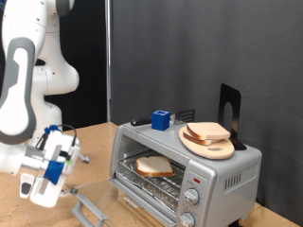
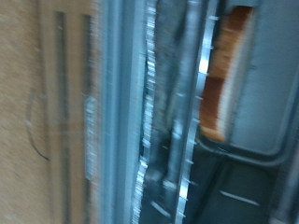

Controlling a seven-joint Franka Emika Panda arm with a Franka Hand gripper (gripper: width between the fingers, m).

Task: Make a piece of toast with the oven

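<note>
The oven (image 1: 223,168) stands at the exterior view's right with its glass door (image 1: 102,206) dropped open. A piece of toast (image 1: 154,166) lies flat on the wire rack inside. My gripper (image 1: 44,182) hangs low at the exterior view's left, in front of the open door and apart from the oven, with nothing seen in it. The wrist view is blurred. It shows metal bars of the oven (image 2: 170,140) and the piece of toast (image 2: 230,73) behind them. The fingers do not show there.
On the oven's top sit a round wooden plate (image 1: 204,148) with two more bread slices (image 1: 207,131), a blue cube (image 1: 161,120) and a black stand (image 1: 230,109). The oven's knobs (image 1: 192,197) face front. A wooden table (image 1: 90,137) carries it all.
</note>
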